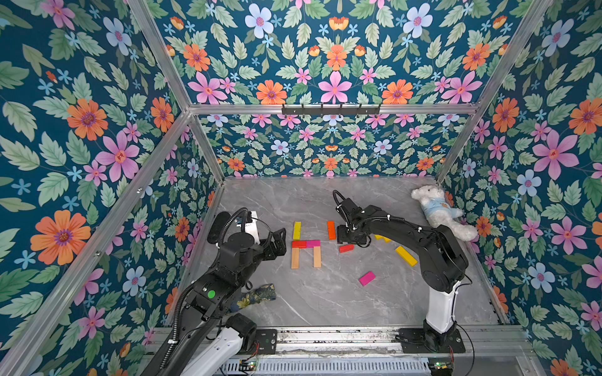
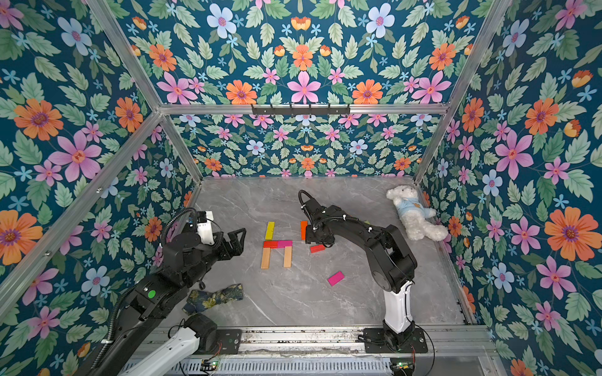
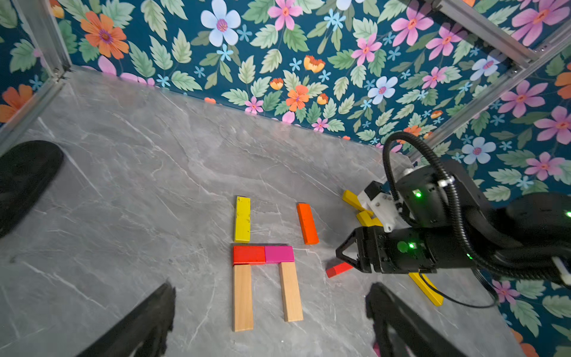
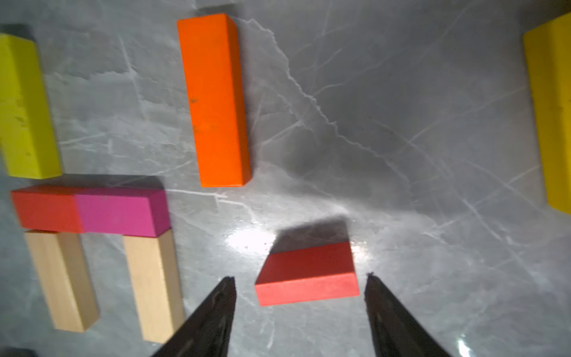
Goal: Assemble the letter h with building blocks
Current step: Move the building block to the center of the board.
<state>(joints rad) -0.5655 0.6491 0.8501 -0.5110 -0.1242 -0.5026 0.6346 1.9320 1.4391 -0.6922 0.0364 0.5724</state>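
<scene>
Right gripper (image 4: 299,276) spread wide, jaws straddling the small flat red wooden block (image 4: 309,262) without touching; it lies just right of the plank-built h (image 1: 306,243), seemingly a spare; left gripper (image 1: 279,243) idles open.

Grey marble-look tabletop (image 1: 309,201), planks scattered flat on it: yellow plank (image 1: 296,230), orange plank (image 1: 331,230), two plain wood planks (image 1: 295,258) (image 1: 317,257) meeting a red-and-pink bar (image 1: 298,244) (maybe overlapping their ends, hard to tell), loose red block (image 1: 346,248), loose pink block (image 1: 367,278), second yellow plank (image 1: 406,256). Plush bear (image 1: 439,211) sits in the far corner, patterned cloth (image 1: 257,294) near the front.
</scene>
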